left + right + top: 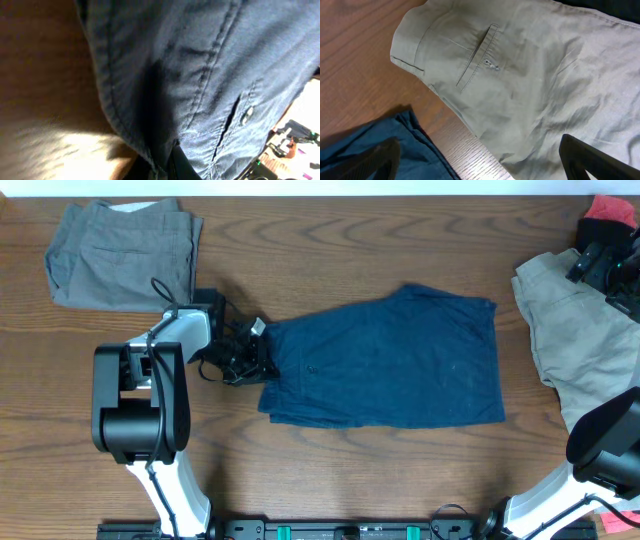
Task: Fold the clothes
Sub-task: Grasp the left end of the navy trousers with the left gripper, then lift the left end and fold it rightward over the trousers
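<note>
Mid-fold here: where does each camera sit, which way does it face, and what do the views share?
Overhead: above the table, facing straight down on navy shorts, folded grey shorts and khaki shorts; left arm and right arm show.
Left wrist: pressed close to the navy shorts' pocket, table beside; two dark fingers at the bottom edge.
Right wrist: looking down on the khaki shorts' pocket; open fingers at the bottom corners.
Shared: navy shorts in all three; khaki shorts in overhead and right wrist.

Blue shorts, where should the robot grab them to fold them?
Probably the end nearest the left arm, coming in low from that side. The shorts lie flat on the table, so only an edge gives a lip to pinch. The left pincer is shut on that edge.
</note>
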`<state>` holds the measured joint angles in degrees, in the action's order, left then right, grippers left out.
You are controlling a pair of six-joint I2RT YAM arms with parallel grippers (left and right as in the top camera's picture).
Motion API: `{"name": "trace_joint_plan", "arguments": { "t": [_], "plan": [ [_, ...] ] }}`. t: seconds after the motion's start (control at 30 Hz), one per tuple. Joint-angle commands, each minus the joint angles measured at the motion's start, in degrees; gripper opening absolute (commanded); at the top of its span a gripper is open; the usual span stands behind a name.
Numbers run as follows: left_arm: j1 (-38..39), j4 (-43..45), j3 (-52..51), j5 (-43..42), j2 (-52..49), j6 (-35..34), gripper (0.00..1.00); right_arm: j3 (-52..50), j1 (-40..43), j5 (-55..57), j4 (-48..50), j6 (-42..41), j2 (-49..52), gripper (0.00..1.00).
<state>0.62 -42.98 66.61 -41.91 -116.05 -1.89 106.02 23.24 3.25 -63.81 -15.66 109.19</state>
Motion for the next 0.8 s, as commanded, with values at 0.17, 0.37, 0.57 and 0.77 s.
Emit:
{"name": "trace_joint_plan", "arguments": {
  "t": [0.17, 0.37, 0.57, 0.77],
  "plan": [
    [-1.73, -16.22, 11.96, 29.64, 0.63, -10.84, 0.06, 0.22, 0.37, 0.17, -0.07, 0.7, -0.11, 0.99],
    [-1.07, -30.38, 27.1, 35.39, 6.71, -11.74, 0.06, 0.22, 0.37, 0.15, -0.07, 0.7, -0.11, 0.99],
    [3.3, -39.21, 38.6, 36.3, 13.2, -11.3, 0.06, 0.22, 0.37, 0.17, -0.07, 0.7, -0.11, 0.99],
    [11.06, -40.33, 39.87, 38.1, 16.55, -11.32, 0.06, 0.22, 0.37, 0.17, -0.07, 0.7, -0.11, 0.99]
  ]
}}
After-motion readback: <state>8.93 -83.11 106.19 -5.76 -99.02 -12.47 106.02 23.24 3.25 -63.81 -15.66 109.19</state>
